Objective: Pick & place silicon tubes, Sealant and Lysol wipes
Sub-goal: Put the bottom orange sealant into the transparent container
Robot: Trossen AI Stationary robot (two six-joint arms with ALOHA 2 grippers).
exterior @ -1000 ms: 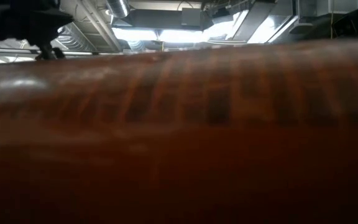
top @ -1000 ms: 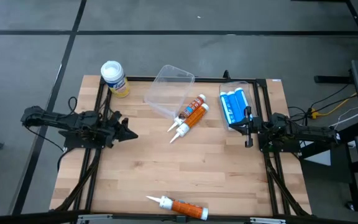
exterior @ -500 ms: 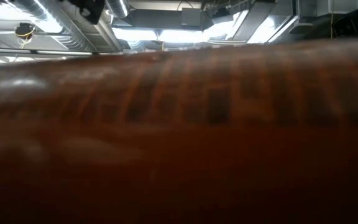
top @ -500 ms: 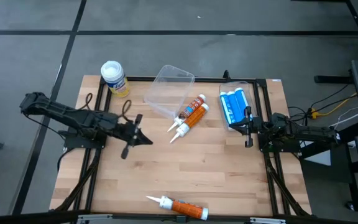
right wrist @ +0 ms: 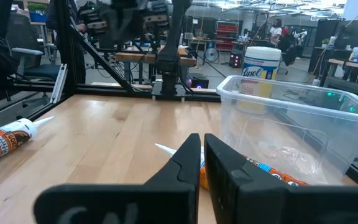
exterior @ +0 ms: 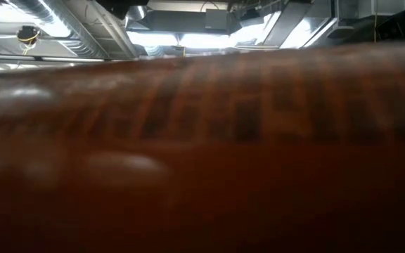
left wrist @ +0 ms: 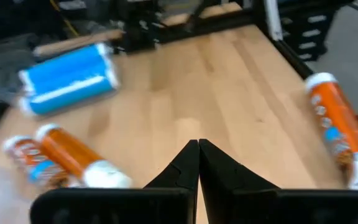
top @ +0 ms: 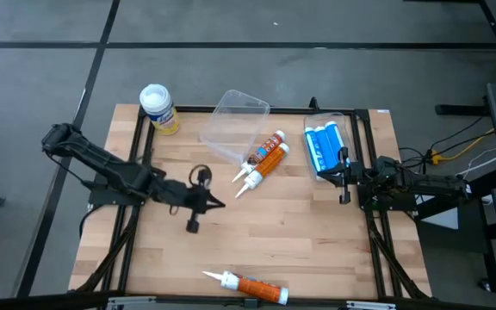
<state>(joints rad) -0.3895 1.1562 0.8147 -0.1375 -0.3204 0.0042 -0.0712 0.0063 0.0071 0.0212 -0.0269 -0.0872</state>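
The left gripper [top: 216, 204], fingers pinched shut on nothing, hangs over bare wood mid-table w/ the pair of orange sealant tubes with white nozzles [top: 262, 160] just ahead of its tip, but prob. heading for the lone tube at the near edge for a first pick. The yellow Lysol wipes canister with its round white lid [top: 158, 109] stands upright well behind it at the far table corner, beside the tilted clear plastic bin [top: 233, 126], which looks like the drop spot. The right gripper [top: 344, 176] waits closed & empty at its own edge, right next to the blue three-cylinder pack [top: 325, 148]; a third orange tube [top: 250, 285] lies alone at the near edge, apart from both.

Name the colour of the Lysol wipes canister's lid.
White, on the Lysol wipes; clearest in the high view.
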